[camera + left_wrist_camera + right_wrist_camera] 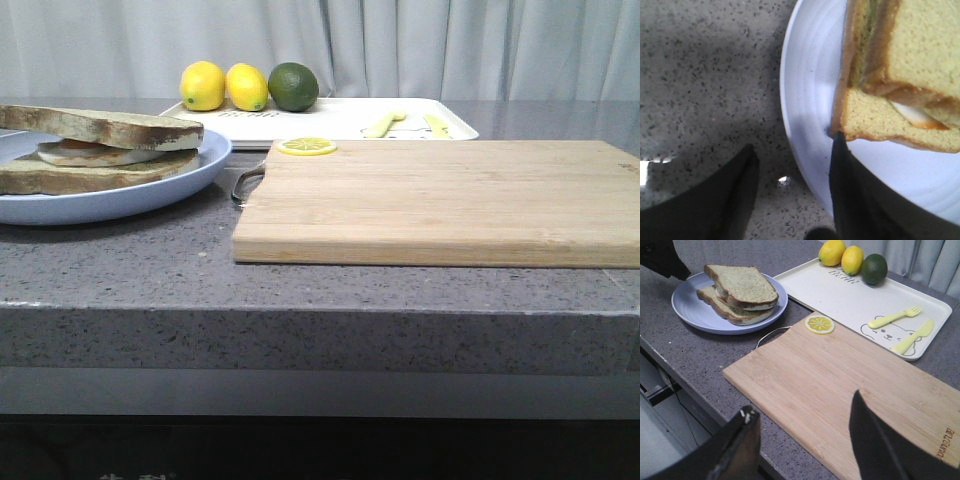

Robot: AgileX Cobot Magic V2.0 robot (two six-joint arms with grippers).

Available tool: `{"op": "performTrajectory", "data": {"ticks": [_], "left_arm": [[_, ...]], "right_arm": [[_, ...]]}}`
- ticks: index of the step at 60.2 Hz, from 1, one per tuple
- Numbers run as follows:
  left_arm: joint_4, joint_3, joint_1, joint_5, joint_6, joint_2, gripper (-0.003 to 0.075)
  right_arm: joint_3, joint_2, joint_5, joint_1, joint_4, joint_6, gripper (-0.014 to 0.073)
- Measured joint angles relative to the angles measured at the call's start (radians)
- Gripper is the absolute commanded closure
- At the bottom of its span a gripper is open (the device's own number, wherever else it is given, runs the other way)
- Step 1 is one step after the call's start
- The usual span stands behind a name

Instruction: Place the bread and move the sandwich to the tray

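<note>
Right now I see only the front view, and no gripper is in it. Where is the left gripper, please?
Observer: The left gripper is open. One finger is over the rim of the light blue plate, with its tip by a corner of the sandwich. The other finger is over the countertop.
Operator: And the right gripper?
Observer: The right gripper is also open and holds nothing. It is above the cutting board.
Operator: Is there free space on the tray?
Observer: Yes, the middle of the tray is bare. The lemons and lime are at one end, and the fork and knife at the other.
</note>
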Motion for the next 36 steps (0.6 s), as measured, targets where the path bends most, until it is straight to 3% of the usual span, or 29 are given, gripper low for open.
{"op": "performTrajectory", "data": {"ticks": [25,36], "left_arm": [[-0.083,-0.001,0.000,-0.074,0.019,0.089,0.0409],[-0.097,-0.001,0.000,-0.093,0.019,0.100,0.0468]], "right_arm": [[0.000,0.000,0.000,0.000,0.000,0.000,0.0171],[0.000,0.000,0.000,0.000,0.000,0.000,0.0171]]}}
